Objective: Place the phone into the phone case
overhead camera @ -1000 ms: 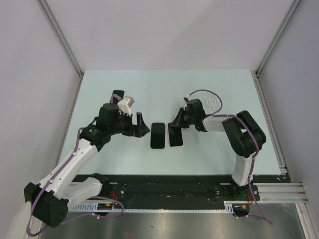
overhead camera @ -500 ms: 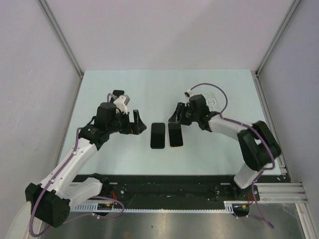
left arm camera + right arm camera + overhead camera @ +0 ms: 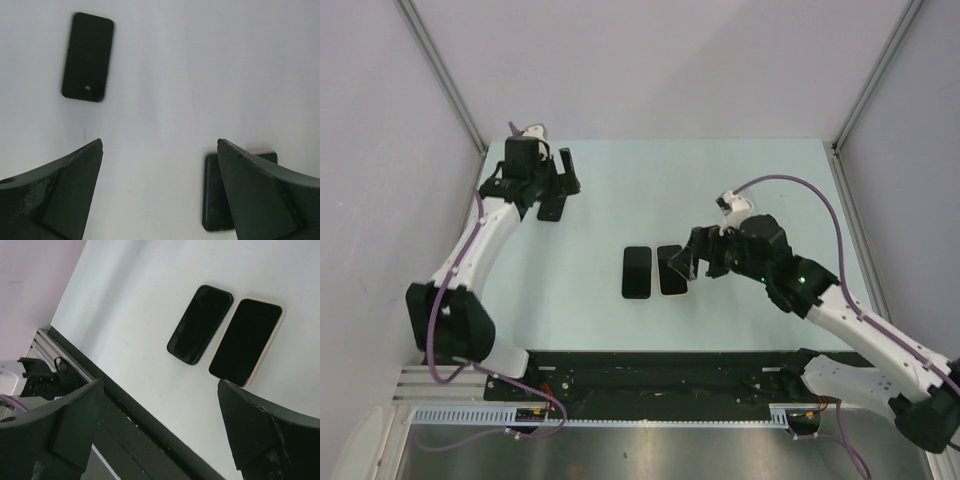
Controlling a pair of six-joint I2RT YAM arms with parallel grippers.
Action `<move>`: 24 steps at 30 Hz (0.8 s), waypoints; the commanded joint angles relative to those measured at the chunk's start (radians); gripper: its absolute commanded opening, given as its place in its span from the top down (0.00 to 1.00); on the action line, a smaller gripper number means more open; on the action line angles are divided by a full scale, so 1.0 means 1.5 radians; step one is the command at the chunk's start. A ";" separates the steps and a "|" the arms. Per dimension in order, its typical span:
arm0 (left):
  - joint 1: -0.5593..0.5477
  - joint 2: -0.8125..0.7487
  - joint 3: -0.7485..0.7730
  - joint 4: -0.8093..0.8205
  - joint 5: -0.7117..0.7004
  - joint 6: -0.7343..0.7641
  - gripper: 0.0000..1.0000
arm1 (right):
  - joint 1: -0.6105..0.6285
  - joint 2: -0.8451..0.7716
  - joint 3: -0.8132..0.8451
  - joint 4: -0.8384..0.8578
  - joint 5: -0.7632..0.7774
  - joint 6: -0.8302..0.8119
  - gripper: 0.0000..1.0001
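Beside the cream-rimmed phone (image 3: 246, 342), right claw (image 3: 160, 390) has sprung wide and empty; left claw (image 3: 160, 145), also wide, swung far-left.

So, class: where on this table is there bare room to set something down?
Free: the far right corner of the table, beyond the right gripper; also the near left, between the left arm and the black phone. Crowded: mid-table around it and the cream-edged phone, and the far left corner under the left gripper.
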 commanded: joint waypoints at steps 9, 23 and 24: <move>0.119 0.420 0.275 -0.079 0.054 0.083 0.00 | 0.038 -0.354 -0.082 -0.218 0.147 0.100 0.00; 0.129 0.543 0.334 -0.093 -0.037 0.113 0.00 | 0.038 -0.360 -0.076 -0.246 0.121 0.108 0.00; 0.130 0.542 0.335 -0.091 -0.037 0.115 0.00 | 0.038 -0.360 -0.076 -0.245 0.124 0.106 0.00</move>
